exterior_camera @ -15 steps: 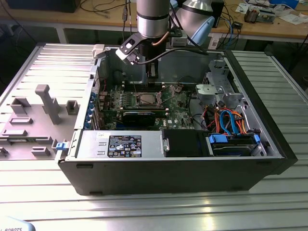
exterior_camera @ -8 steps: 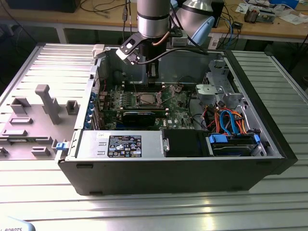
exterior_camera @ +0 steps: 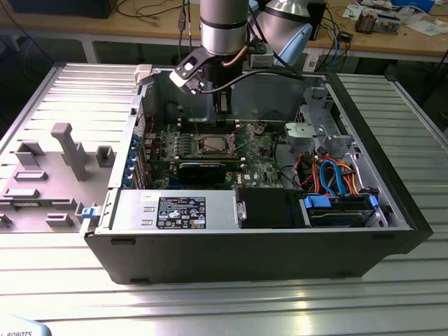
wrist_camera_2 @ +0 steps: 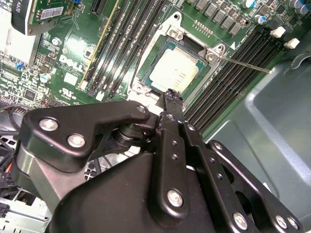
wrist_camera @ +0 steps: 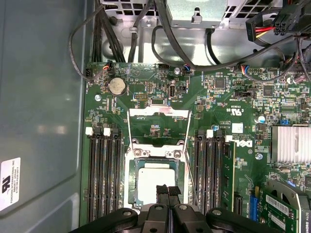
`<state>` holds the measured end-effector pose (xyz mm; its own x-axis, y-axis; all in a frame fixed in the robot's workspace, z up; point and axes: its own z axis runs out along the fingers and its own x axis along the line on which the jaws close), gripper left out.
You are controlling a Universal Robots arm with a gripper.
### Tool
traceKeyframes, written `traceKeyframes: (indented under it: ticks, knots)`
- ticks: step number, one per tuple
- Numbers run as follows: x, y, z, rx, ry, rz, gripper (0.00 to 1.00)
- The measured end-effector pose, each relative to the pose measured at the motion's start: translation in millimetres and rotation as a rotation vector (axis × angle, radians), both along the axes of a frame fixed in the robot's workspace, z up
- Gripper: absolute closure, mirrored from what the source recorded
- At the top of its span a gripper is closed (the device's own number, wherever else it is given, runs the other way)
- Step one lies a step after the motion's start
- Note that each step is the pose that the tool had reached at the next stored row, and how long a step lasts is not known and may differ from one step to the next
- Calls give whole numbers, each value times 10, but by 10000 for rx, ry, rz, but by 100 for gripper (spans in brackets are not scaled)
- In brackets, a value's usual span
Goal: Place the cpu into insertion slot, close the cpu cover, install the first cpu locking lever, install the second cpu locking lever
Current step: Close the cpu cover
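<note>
Hovering with the hand (wrist_camera: 167, 189) closed on nothing, over the near edge of the cpu (wrist_camera: 155, 175), seated flat in the insertion slot (wrist_camera: 130, 187); cpu cover (wrist_camera: 158, 112) lying open straight ahead, beyond the chip's far edge.

1. The tabletop (exterior_camera: 210, 308) is silvery metal with long grooves running between the exterior view's left and right.
2. An open black case (exterior_camera: 245, 252) lies on its side at the middle of the tabletop, open face up and one long wall toward the near edge.
3. A grey plate (exterior_camera: 42, 189) lies flat at the exterior view's left, just beside the case. Grey blocks stand on it, the tallest a post (exterior_camera: 64, 140).
4. A small blue clip (exterior_camera: 87, 212) sits where plate and case meet.
5. A white object (exterior_camera: 17, 329) rests at the near left corner, partly out of view.
</note>
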<state>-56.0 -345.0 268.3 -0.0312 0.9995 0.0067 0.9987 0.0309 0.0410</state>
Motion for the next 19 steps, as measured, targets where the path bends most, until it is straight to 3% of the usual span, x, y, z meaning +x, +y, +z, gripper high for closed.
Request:
traceKeyframes:
  ticks: [12,19]
  knots:
    - [11,0,24,2,27,0,89]
    - [118,0,25,0,39,0,89]
